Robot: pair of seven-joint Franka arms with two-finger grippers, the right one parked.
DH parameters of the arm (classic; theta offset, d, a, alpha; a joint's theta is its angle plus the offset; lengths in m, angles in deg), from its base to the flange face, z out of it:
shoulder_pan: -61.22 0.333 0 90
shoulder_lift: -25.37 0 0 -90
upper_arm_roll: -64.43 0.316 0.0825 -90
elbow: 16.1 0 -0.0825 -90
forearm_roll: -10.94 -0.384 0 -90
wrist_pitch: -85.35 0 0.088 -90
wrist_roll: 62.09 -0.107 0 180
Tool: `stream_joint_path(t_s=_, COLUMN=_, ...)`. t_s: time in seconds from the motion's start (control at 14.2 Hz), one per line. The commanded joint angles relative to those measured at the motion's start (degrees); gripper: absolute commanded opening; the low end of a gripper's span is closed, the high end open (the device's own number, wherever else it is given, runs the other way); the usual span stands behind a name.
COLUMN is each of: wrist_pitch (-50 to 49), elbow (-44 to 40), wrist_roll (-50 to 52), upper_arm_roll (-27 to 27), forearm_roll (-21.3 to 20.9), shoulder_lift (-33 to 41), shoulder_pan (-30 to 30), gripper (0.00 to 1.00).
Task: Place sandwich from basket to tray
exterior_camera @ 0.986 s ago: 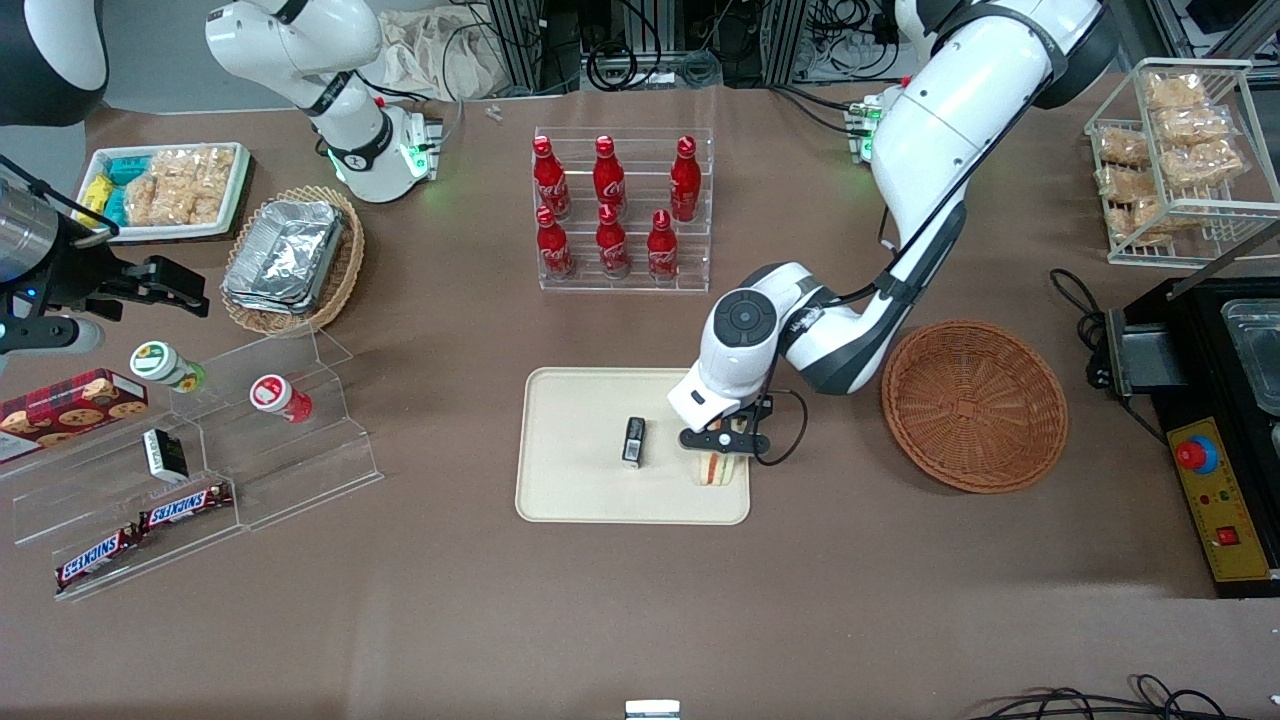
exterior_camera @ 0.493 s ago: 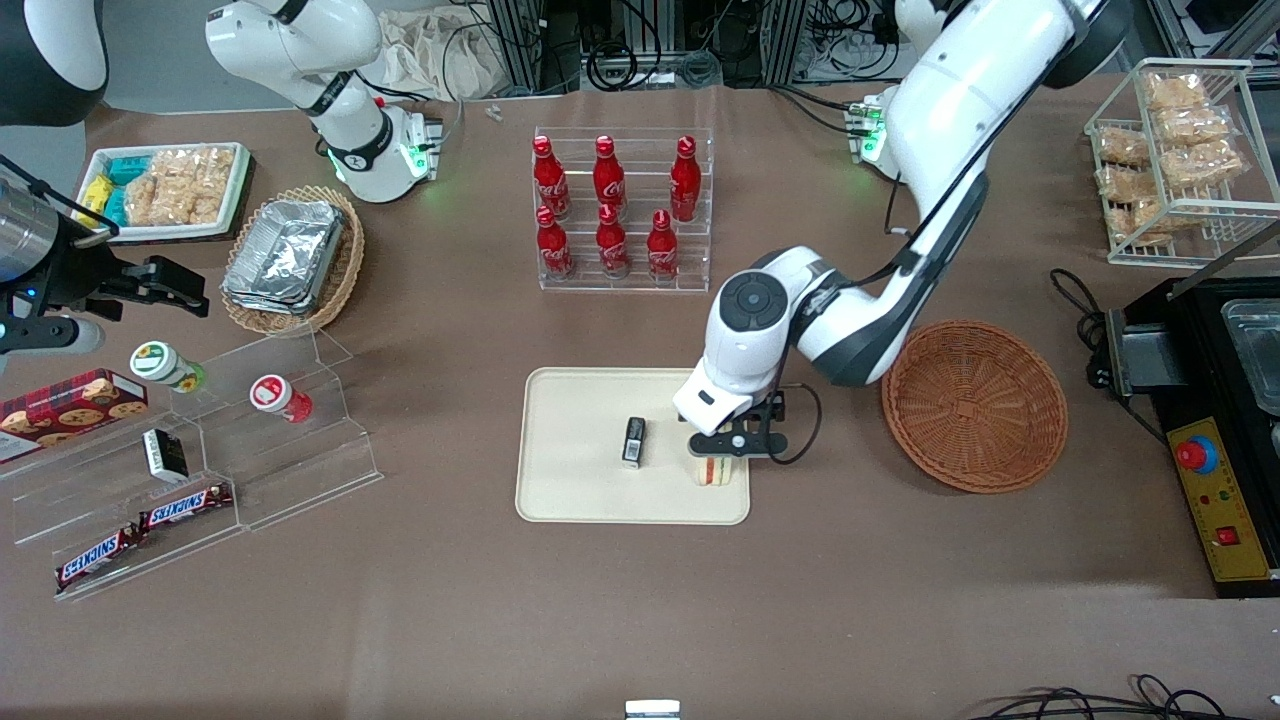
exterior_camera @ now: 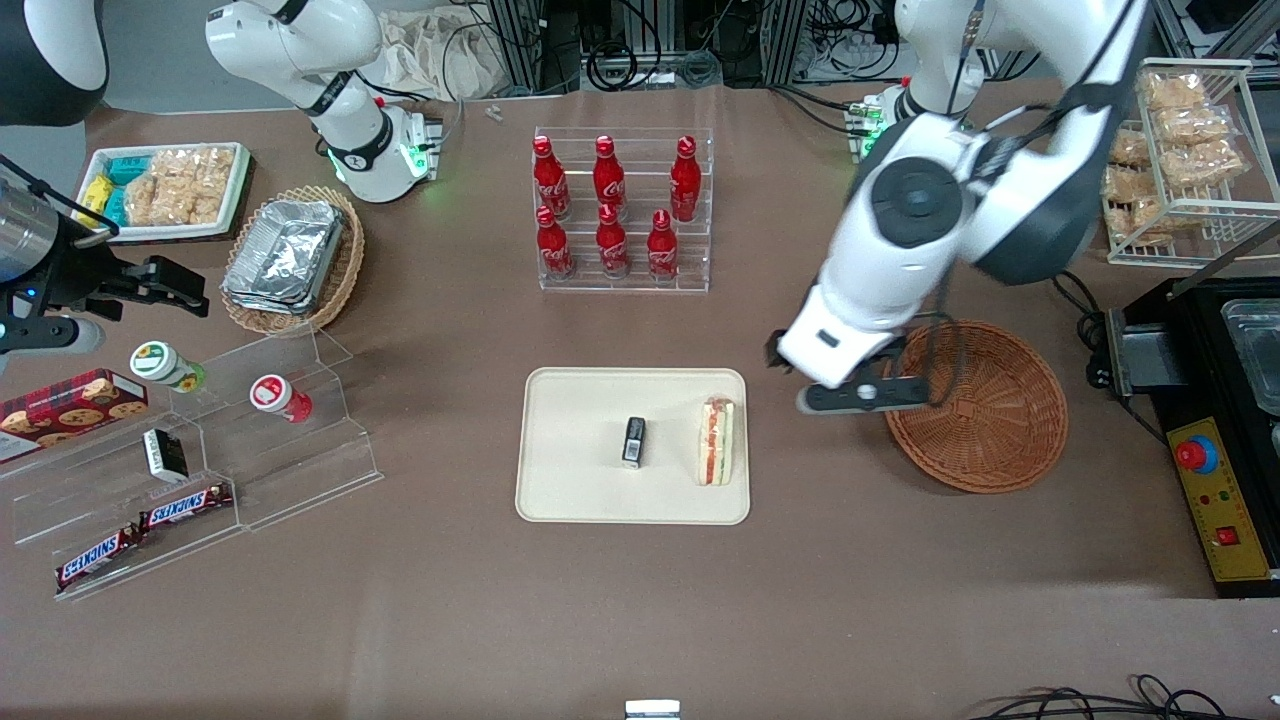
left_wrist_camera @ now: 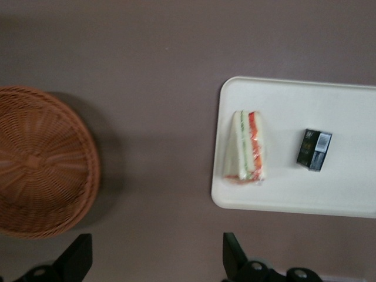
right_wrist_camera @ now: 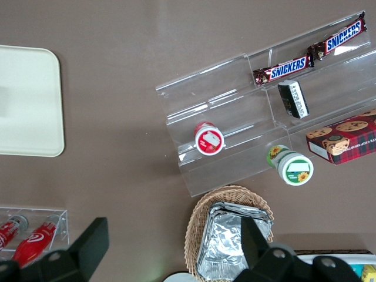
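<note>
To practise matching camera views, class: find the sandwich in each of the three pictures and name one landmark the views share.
Front view: sandwich lies on the tray, beside the black box, at the edge nearest the basket; the open gripper hangs clear of it.
Left wrist view: sandwich on the tray, beside the box.
Right wrist view: not in it.
Shared landmark: the tray.

Robot lab with mock shop: cable-strewn racks [exterior_camera: 640, 40], cola bottles [exterior_camera: 610, 205], Snickers bars [exterior_camera: 140, 530].

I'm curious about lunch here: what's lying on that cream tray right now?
On the tray lie the sandwich and a small black box, apart. The open gripper hangs empty above the table, between tray and basket.
</note>
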Motion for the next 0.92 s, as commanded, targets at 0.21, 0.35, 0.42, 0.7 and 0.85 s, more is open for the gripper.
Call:
stream_joint_path(t_s=0.21, wrist_pitch=-14.4, elbow=-3.88, wrist_roll=-14.91, upper_arm_roll=4.51, forearm_roll=5.63, shoulder_lift=7.2, shoulder_pan=7.92, gripper=1.0)
stream_joint_path(t_s=0.35, wrist_pitch=-17.49, elbow=-2.65, wrist_roll=-15.9, upper_arm_roll=7.78, forearm_roll=6.94, shoulder_lift=11.85, shoulder_pan=6.78, gripper=1.0)
stream_joint_path(t_s=0.42, wrist_pitch=-18.11, elbow=-1.6, wrist_roll=-16.07, upper_arm_roll=9.28, forearm_roll=7.74, shoulder_lift=13.88, shoulder_pan=6.78, gripper=1.0)
stream_joint_path(t_s=0.7, wrist_pitch=-20.14, elbow=-1.41, wrist_roll=-19.59, upper_arm_roll=11.58, forearm_roll=7.92, shoulder_lift=15.66, shoulder_pan=6.69, gripper=1.0)
stream_joint_path(t_s=0.85, wrist_pitch=-20.14, elbow=-2.12, wrist_roll=-19.68, upper_arm_roll=11.58, forearm_roll=7.92, shoulder_lift=15.22, shoulder_pan=6.6, gripper=1.0)
